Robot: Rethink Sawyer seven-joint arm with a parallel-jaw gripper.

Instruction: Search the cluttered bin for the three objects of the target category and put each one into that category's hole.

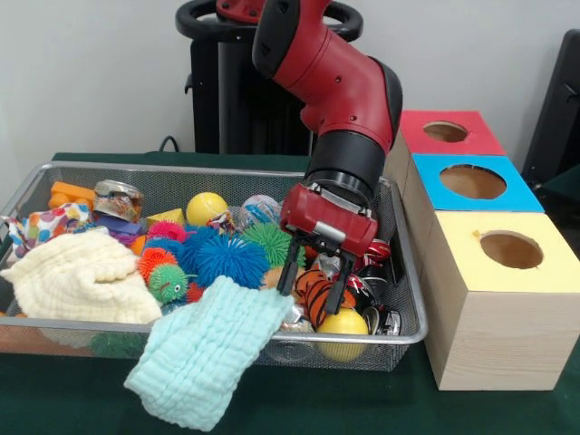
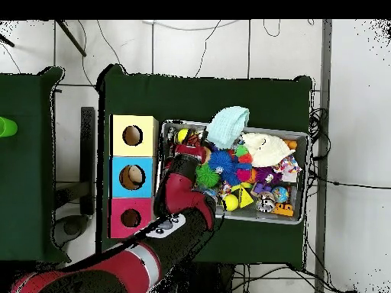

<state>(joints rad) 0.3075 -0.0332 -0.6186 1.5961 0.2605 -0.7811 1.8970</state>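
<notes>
Your gripper (image 1: 314, 285) is hanging in the bin (image 1: 410, 337), fingers spread and empty, tips hovering over the striped toy (image 1: 313, 288) beside the yellow ball (image 1: 343, 326).

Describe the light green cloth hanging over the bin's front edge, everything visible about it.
The light green cloth is a soft, crinkled, waffle-textured fabric, pale mint in colour. It drapes over the front rim of the wire bin, its upper part lying inside among the toys, its lower part hanging outside toward the green table cover. Its top edge lies by a blue spiky ball. The gripper hangs just right of it.
</notes>
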